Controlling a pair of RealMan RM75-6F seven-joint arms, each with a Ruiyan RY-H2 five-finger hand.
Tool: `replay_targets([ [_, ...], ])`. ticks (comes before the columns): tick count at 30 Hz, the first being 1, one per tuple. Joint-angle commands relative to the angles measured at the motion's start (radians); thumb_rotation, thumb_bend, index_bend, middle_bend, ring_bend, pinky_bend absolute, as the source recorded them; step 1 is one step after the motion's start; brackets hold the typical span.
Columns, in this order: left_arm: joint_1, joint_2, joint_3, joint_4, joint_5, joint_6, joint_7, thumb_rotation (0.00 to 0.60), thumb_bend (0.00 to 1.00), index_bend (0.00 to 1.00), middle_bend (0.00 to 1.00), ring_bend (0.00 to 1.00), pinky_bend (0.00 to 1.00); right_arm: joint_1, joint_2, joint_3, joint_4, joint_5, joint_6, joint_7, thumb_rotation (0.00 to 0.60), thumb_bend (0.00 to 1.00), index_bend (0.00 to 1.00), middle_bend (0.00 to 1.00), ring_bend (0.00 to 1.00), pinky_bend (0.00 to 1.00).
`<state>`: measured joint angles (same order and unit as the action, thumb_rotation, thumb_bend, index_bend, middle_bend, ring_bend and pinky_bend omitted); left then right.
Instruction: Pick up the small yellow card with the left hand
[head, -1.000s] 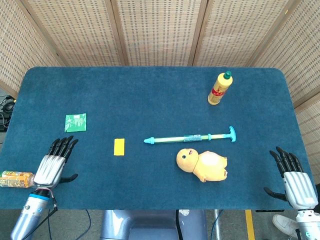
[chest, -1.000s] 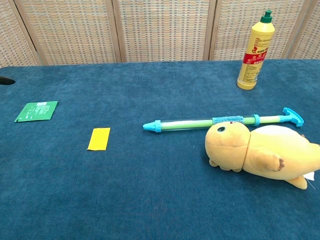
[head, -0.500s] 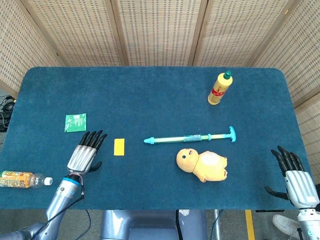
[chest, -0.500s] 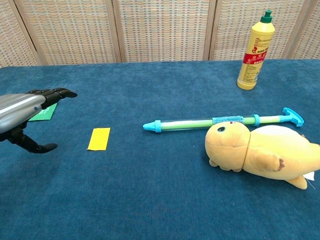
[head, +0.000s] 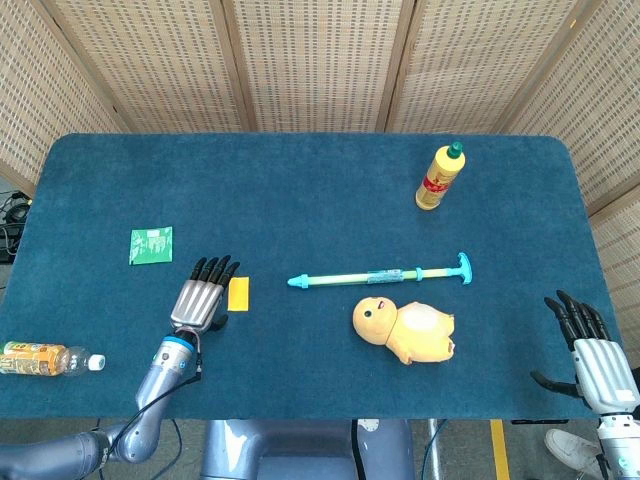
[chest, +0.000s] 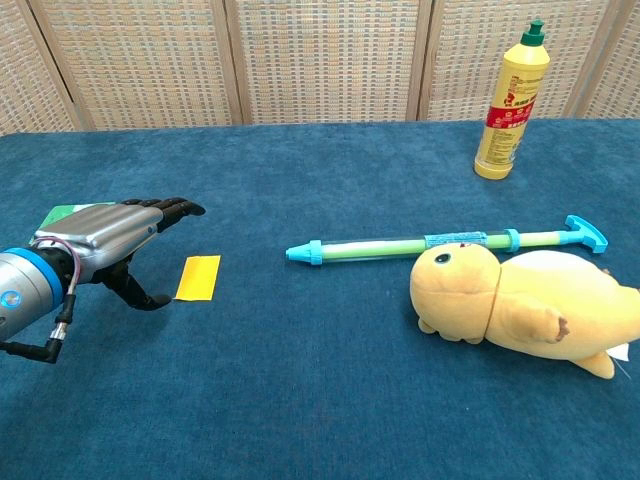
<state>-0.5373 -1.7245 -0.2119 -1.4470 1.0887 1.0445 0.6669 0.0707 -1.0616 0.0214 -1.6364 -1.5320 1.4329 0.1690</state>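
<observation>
The small yellow card (head: 239, 293) (chest: 198, 277) lies flat on the blue table. My left hand (head: 201, 300) (chest: 110, 239) hovers just to the card's left, palm down with fingers stretched forward and thumb hanging below; it holds nothing and its thumb tip is close to the card's left edge. At the table's near right corner my right hand (head: 590, 350) rests open, fingers spread, far from the card; the chest view does not show it.
A green packet (head: 151, 244) (chest: 60, 212) lies behind the left hand. A blue-green syringe (head: 380, 275) (chest: 445, 242), a yellow plush duck (head: 404, 330) (chest: 520, 309) and a yellow bottle (head: 440, 177) (chest: 511, 103) sit to the right. A drink bottle (head: 45, 358) lies at the left edge.
My left hand has travelled right and forward from the table's near left edge to just beside the yellow card. The right hand has barely moved.
</observation>
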Motion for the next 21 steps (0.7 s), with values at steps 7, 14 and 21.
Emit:
replay_targets([
  [7, -0.038, -0.039, 0.005, 0.034, -0.054, 0.0, 0.027, 0.6, 0.31, 0.0, 0.0, 0.0, 0.0, 0.002, 0.001, -0.003, 0.003, -0.005, -0.004, 0.007, 0.6, 0.0, 0.0, 0.0, 0.0, 0.0],
  [14, -0.067, -0.064, 0.006, 0.079, -0.087, -0.002, 0.043, 0.6, 0.31, 0.0, 0.0, 0.0, 0.0, 0.005, 0.004, -0.003, 0.005, -0.001, -0.012, 0.022, 0.6, 0.0, 0.0, 0.0, 0.0, 0.0],
  [21, -0.1, -0.099, 0.01, 0.123, -0.114, -0.007, 0.066, 0.6, 0.31, 0.0, 0.0, 0.0, 0.0, 0.007, 0.007, -0.002, 0.01, 0.003, -0.014, 0.041, 0.6, 0.0, 0.0, 0.0, 0.0, 0.0],
])
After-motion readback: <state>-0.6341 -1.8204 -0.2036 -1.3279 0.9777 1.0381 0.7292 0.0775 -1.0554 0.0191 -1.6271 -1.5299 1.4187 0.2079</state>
